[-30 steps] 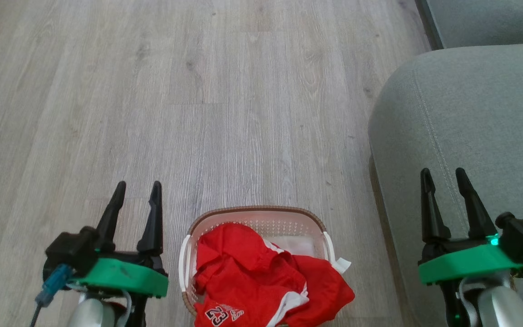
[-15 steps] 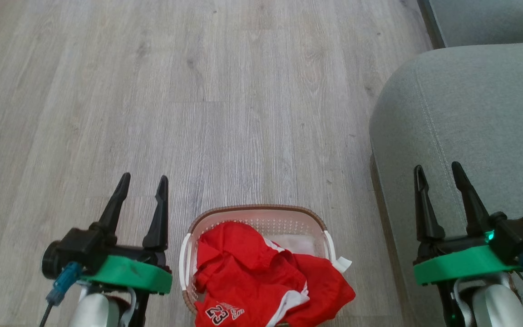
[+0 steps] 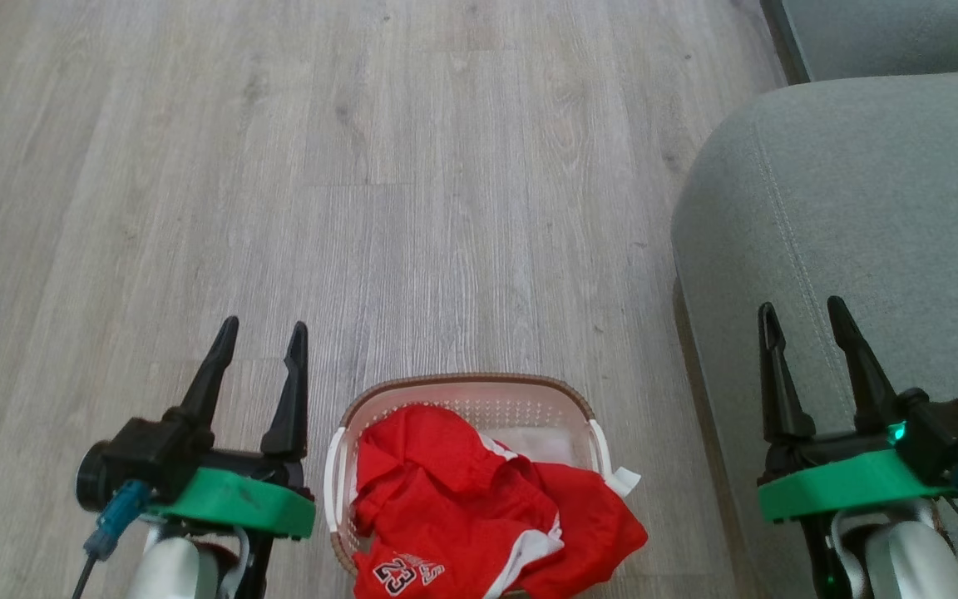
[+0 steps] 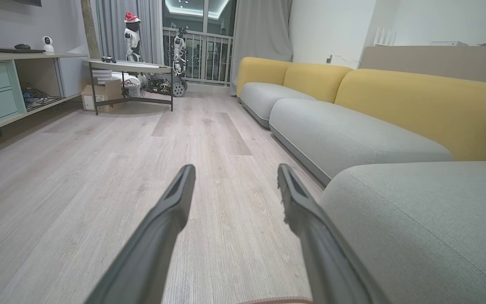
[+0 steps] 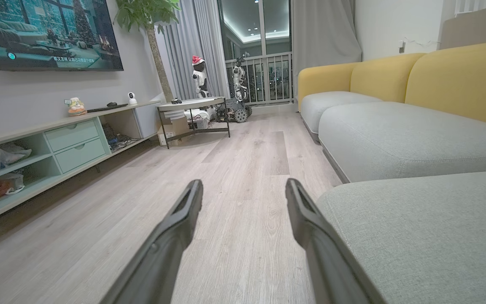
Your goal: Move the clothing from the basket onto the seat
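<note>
Left jaws: wide apart, nothing between the fingers (image 3: pixel 211 376), which show against the pale wood floor (image 3: pixel 379 166). Right jaws: likewise wide and empty, fingers (image 3: pixel 858 366) showing against the near edge of the seat (image 3: pixel 878 208) in the head view. The basket (image 3: pixel 464 380) stands on the floor between the two pairs of jaws, just beside the left pair and farther from the right, its brown rim level with the base of the fingers. The clothing (image 3: pixel 446 491) lies heaped inside it; one red fold spills over the rim on the side toward the right jaws, and the "23" lettering sits at the end nearest the robot. White fabric (image 3: pixel 533 443) shows in the basket's far part. No finger touches the basket or the clothing. From the left wrist, the fingers (image 4: pixel 165 221) point along the bare floor (image 4: pixel 99 181), the seat (image 4: pixel 420 223) to their right. From the right wrist, the fingers (image 5: pixel 175 230) point the same way, the seat (image 5: pixel 420 228) close on their right, a low cabinet (image 5: pixel 74 141) well off to their left and a small table (image 5: pixel 192 105) far ahead.
</note>
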{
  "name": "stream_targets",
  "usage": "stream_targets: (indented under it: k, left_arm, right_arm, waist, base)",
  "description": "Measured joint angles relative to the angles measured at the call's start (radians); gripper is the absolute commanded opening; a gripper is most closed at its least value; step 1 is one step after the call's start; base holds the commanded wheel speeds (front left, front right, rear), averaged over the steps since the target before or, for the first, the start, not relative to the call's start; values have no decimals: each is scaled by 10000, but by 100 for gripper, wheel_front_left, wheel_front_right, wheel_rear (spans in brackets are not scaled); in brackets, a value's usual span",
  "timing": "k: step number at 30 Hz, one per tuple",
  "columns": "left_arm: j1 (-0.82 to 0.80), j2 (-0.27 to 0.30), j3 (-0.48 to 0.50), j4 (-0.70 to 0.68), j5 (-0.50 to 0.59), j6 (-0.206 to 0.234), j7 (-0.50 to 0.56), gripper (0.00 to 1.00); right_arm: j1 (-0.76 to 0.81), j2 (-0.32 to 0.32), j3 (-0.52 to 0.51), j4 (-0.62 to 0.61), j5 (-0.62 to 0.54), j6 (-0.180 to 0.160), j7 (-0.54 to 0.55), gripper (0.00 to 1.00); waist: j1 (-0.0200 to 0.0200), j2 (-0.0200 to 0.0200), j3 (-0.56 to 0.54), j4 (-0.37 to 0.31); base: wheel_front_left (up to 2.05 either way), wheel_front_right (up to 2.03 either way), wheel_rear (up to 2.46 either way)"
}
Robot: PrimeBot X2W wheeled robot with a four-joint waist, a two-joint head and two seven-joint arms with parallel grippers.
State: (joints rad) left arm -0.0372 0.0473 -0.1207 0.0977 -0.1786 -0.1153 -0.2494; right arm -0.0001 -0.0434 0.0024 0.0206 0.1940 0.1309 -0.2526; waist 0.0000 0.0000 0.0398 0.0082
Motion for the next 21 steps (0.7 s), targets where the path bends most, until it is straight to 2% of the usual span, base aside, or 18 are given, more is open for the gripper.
stream_targets:
  k: [12,21]
  left_arm:
    - [-35,-2,10,48,-125,-2,-2,100]
    - [-874,-2,-299,600,-288,-81,-31,100]
  right_arm:
    - [-123,0,29,-117,96,0,0,100]
    - [-761,0,-25,-433,98,0,0,100]
  waist:
    - [0,0,302,-253]
    - [0,0,1118,-570]
  base:
    - [0,0,0]
    - [0,0,0]
